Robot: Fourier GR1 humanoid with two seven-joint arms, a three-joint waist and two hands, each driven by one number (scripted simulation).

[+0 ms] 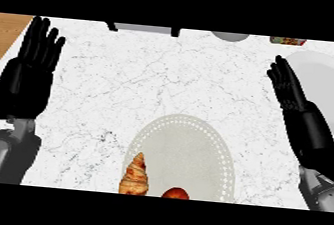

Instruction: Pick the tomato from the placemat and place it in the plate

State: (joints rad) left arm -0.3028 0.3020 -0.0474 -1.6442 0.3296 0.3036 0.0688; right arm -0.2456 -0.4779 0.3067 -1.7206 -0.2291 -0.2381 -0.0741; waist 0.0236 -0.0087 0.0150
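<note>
at the very bottom of the head view, just right of centre, a small red-orange tomato (175, 193) sits on the near end of a pale oval placemat (197, 142) with a dotted border. only the tomato's top shows; the rest is cut off by the lower edge. just beside it on its left lies a golden croissant (135, 176), long axis running near to far, pointed end away from the robot. whether the two touch cannot be told.

the placemat rests on a white marble counter (151, 78). farther out, on each side, the robot's two black hands stand raised and resting, neither holding anything. the left hand (31, 70) is at the left edge, fingers straight and slightly spread, pointing away. the right hand (295, 98) is at the right side, seen more edge-on, fingers straight and close together.

the tomato lies nearer the robot than both hands, low and between them, so either hand would have to draw back and inward to reach it. the right hand looks the better choice: the croissant lies on the tomato's left, and a white plate (331, 91) lies at the right edge, just beyond and beside the right hand, well apart from the tomato.

at the far counter edge are a dark-legged object (144, 28), a pale round object (230, 36) and a colourful item (288, 41), too cropped to name.
</note>
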